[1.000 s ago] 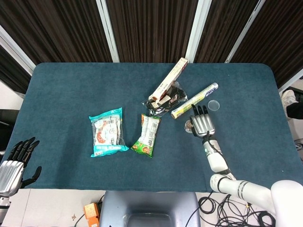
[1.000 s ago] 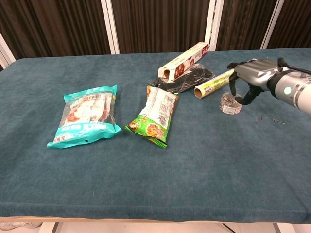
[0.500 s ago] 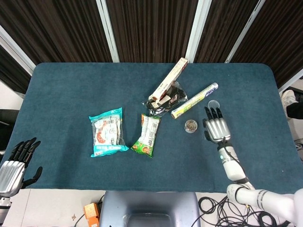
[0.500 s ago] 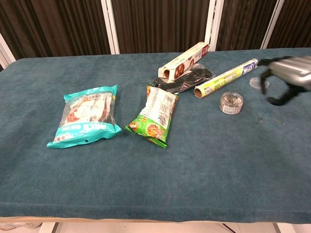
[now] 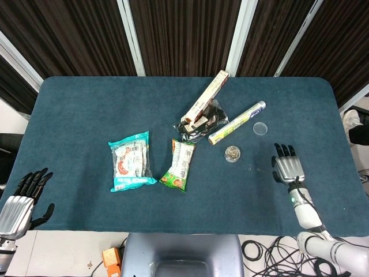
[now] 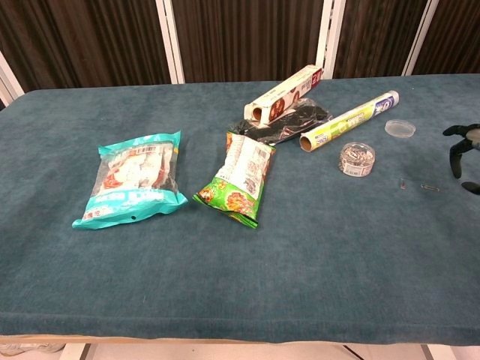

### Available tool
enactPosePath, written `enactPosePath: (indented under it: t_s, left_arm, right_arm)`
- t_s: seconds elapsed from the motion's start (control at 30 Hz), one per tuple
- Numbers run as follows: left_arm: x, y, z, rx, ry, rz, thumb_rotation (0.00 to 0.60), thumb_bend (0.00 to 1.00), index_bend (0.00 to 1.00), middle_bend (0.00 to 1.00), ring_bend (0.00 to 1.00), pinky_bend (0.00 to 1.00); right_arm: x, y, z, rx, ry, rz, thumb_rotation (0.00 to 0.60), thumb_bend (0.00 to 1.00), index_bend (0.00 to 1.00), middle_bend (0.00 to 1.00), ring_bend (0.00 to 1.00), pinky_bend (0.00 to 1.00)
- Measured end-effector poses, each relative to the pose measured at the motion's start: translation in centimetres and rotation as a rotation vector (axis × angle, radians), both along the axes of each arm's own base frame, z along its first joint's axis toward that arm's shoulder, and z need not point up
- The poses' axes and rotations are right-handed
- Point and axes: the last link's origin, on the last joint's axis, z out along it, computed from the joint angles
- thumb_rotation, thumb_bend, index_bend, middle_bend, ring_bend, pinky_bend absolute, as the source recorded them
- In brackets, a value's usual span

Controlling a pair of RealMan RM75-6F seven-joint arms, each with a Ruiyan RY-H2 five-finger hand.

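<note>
Jar [image 5: 232, 153] of clips sits uncapped right of table centre, lid [image 5: 260, 128] beyond it. Right hand [image 5: 285, 169] near the right edge, fingers spread, empty. Left hand [image 5: 22, 200] off the front-left corner, fingers apart.

At the far right edge only the dark fingertips of the right hand [image 6: 465, 154] show, spread and holding nothing. Just to its left two loose clips [image 6: 417, 185] lie on the blue surface [image 6: 300, 255]. Further left stands the small clear jar of clips [image 6: 356, 159], with its round lid [image 6: 400, 128] apart, beyond it, near the foil roll [image 6: 349, 121].
</note>
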Motion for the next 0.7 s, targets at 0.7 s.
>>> enactPosePath:
  t_s: [0.7]
  left_arm:
    - [-0.1, -0.3, 0.5, 0.015, -0.013, -0.004, 0.6, 0.43, 0.0, 0.01, 0.0, 0.06]
  right_arm:
    - [1.2, -0.7, -2.2, 0.027, -0.026, 0.019, 0.6, 0.34, 0.49, 0.02, 0.0, 0.0]
